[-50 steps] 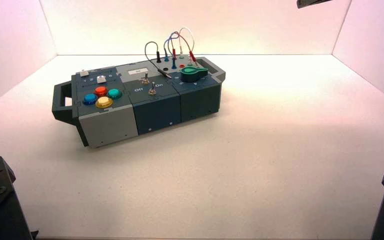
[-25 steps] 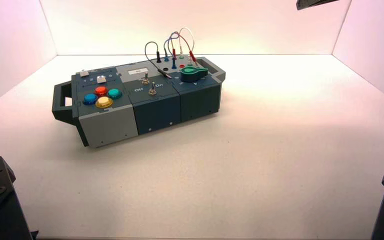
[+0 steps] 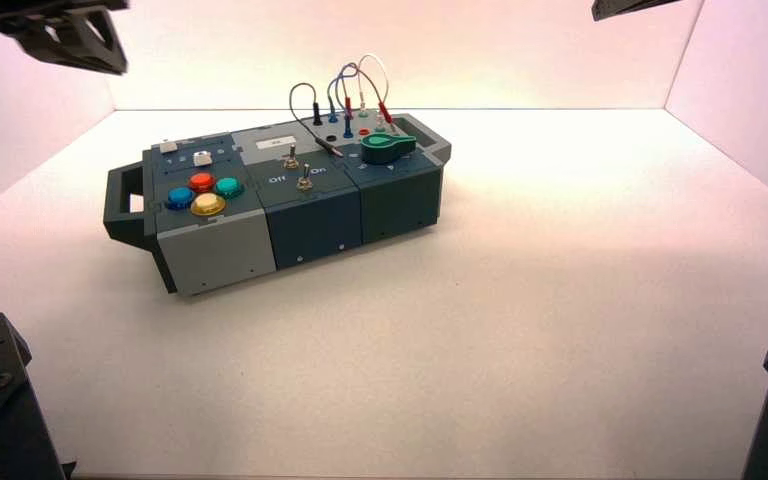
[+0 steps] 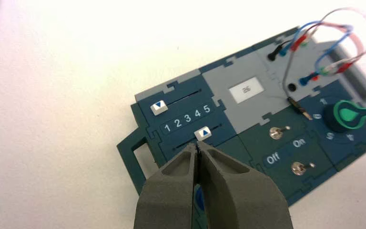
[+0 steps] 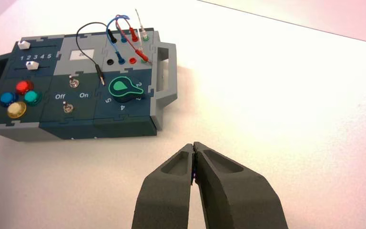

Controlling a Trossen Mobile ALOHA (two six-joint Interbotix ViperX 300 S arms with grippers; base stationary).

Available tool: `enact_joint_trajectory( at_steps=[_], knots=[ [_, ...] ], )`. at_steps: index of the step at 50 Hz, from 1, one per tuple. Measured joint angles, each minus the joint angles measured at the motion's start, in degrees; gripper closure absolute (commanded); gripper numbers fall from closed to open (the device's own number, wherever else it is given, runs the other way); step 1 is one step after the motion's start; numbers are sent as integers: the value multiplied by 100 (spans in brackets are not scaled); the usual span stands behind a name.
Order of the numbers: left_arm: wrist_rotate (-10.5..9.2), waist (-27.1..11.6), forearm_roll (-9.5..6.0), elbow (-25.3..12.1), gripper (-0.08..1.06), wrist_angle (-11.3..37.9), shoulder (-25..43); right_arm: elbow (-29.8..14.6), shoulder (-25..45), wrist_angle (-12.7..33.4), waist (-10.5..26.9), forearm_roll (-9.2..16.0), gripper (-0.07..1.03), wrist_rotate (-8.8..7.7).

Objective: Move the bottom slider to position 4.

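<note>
With its jaws clenched, the left gripper (image 4: 198, 145) hovers seemingly near the bottom slider (image 4: 203, 133), over the box's (image 3: 215, 250) left end.

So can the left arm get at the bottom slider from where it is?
Probably yes: the left gripper hovers over that end of the box, fingers closed and holding nothing, and I see nothing blocking the bottom slider.

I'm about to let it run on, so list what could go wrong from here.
The left tool, shut and high at left, may press the bottom slider down instead of sideways. The slot is short, so a push could overshoot 4. The blue button sits close by and might get bumped. The right tool waits at right.
</note>
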Motion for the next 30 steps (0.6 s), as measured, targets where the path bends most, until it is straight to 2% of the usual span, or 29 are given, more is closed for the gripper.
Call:
enact_joint_trajectory(
  at_steps=[16,30],
  knots=[
    [-62,-334,-26,-747,100,9,1652,0,-9,0,-9,0,98,9],
    [-70,-457,-35,-1037,100,9,2320,0,-9,0,0,0,98,9]
  ],
)
